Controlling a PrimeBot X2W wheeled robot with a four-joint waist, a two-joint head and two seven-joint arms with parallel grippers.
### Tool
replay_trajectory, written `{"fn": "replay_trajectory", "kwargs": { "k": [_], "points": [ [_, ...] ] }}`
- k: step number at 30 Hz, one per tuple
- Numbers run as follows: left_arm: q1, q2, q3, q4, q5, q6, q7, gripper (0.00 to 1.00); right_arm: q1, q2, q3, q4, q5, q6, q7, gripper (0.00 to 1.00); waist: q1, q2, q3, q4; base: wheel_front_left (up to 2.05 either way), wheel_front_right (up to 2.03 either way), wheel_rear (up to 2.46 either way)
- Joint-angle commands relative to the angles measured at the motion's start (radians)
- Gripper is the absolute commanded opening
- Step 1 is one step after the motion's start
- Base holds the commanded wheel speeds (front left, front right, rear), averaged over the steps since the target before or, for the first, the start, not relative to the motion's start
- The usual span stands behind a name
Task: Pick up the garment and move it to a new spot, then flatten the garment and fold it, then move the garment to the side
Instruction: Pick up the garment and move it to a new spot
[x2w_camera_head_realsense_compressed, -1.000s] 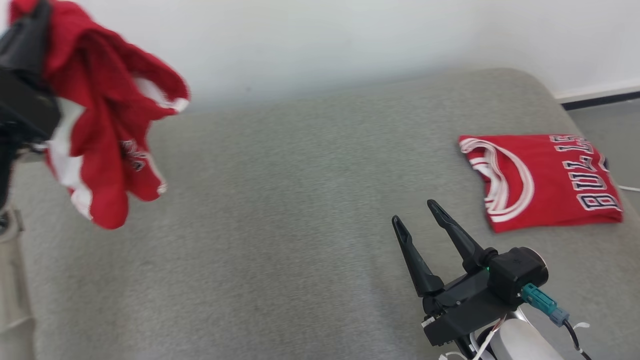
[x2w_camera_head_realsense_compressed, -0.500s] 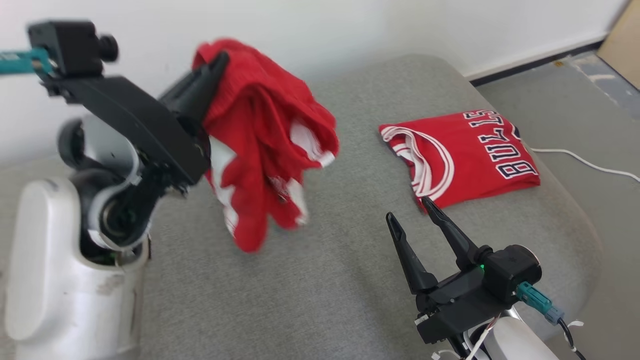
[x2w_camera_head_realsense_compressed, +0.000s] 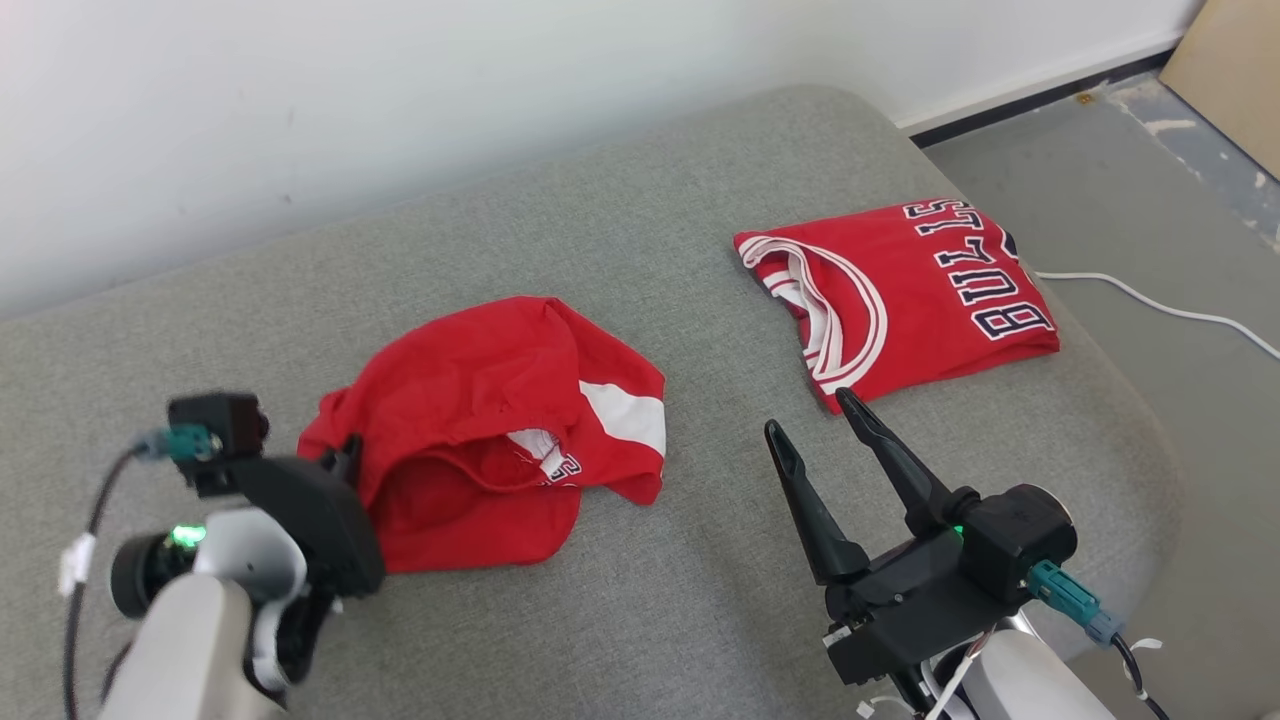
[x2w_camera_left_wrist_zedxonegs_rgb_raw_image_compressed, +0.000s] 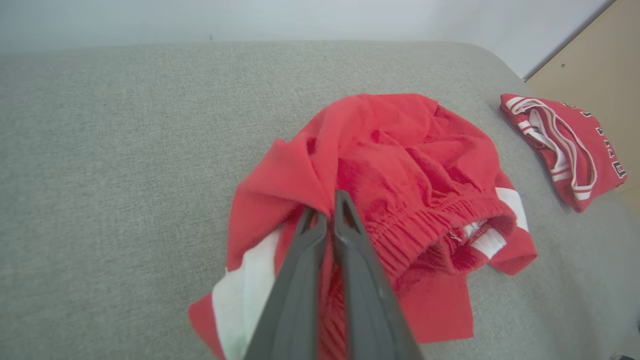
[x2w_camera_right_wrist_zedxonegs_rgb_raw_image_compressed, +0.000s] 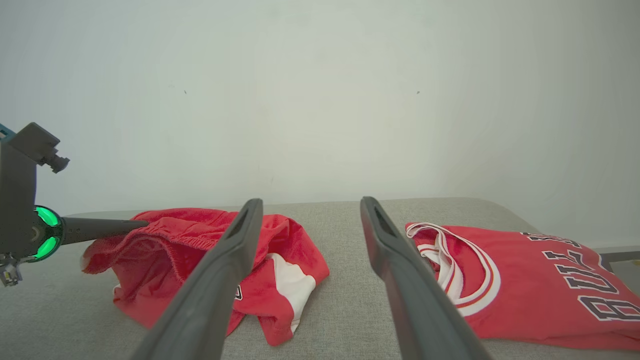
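Grey cushion (x2w_camera_head_realsense_compressed: 640, 250): shorts (x2w_camera_head_realsense_compressed: 480, 400) lie crumpled centre-left, well apart from the jersey (x2w_camera_head_realsense_compressed: 930, 290) at upper right. Left gripper (x2w_camera_left_wrist_zedxonegs_rgb_raw_image_compressed: 325, 205) pinches one fold; right gripper (x2w_camera_head_realsense_compressed: 808, 412) is spread and empty, lower right. Risk: pulling from that single pinch bunches the cloth further.

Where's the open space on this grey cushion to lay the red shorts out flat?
Widest bare patch: the grey cushion behind and left of the red shorts, up to the wall. Also bare: the front strip between the shorts and the open right gripper. The gap toward the folded Bulls jersey is narrower; the right end is crowded.
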Motion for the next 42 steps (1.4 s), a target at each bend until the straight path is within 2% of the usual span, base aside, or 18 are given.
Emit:
{"fn": "replay_trajectory", "kwargs": {
  "k": [1, 2, 7, 14, 17, 22, 28, 33, 42],
  "points": [
    [0.025, -0.013, -0.011, 0.054, 0.023, 0.003, -0.062, 0.45, 0.006, -0.010, 0.002, 0.003, 0.010, -0.002, -0.004, 1.00, -0.0001, 0.0000, -0.011, 0.014, 0.00, 0.00, 0.00],
    [0.034, -0.021, -0.016, 0.074, 0.032, 0.005, -0.092, 1.00, 0.012, -0.012, 0.000, 0.005, 0.010, -0.002, -0.004, 1.00, -0.0001, 0.0000, -0.017, 0.020, 0.00, 0.00, 0.00],
    [0.066, -0.062, -0.006, 0.111, 0.028, 0.005, -0.234, 1.00, 0.032, -0.023, -0.014, 0.009, 0.011, -0.002, -0.004, 1.00, -0.0001, 0.0000, -0.040, 0.050, 0.00, 0.00, 0.00],
    [0.155, -0.105, 0.008, 0.076, 0.031, -0.033, -0.536, 1.00, 0.071, -0.047, -0.078, -0.002, 0.006, -0.002, -0.004, 1.00, -0.0001, 0.0000, -0.083, 0.121, 0.00, 0.00, 0.00],
    [0.205, -0.114, 0.018, 0.042, 0.031, -0.051, -0.601, 1.00, 0.098, -0.057, -0.120, -0.010, -0.003, -0.002, -0.003, 1.00, -0.0001, 0.0000, -0.100, 0.156, 0.00, 0.00, 0.00],
    [0.301, -0.117, 0.074, -0.095, 0.090, -0.053, -0.624, 1.00, 0.141, -0.067, -0.176, -0.006, -0.015, -0.002, -0.002, 1.00, -0.0001, 0.0000, -0.120, 0.211, 0.00, 0.00, 0.00],
    [0.433, -0.135, 0.136, -0.227, 0.197, -0.045, -0.623, 1.00, 0.168, -0.076, -0.205, 0.059, -0.014, -0.002, -0.004, 1.00, -0.0001, 0.0000, -0.136, 0.263, 0.00, 0.00, 0.00],
    [0.512, -0.146, 0.175, -0.256, 0.245, -0.045, -0.624, 1.00, 0.179, -0.070, -0.223, 0.079, -0.024, -0.002, -0.004, 1.00, -0.0001, 0.0000, -0.142, 0.287, 0.00, 0.00, 0.00],
    [0.595, -0.158, 0.214, -0.272, 0.268, -0.047, -0.624, 1.00, 0.199, -0.059, -0.238, 0.087, -0.026, -0.002, -0.004, 1.00, -0.0001, 0.0000, -0.152, 0.304, 0.00, 0.00, 0.00]
  ]
}}
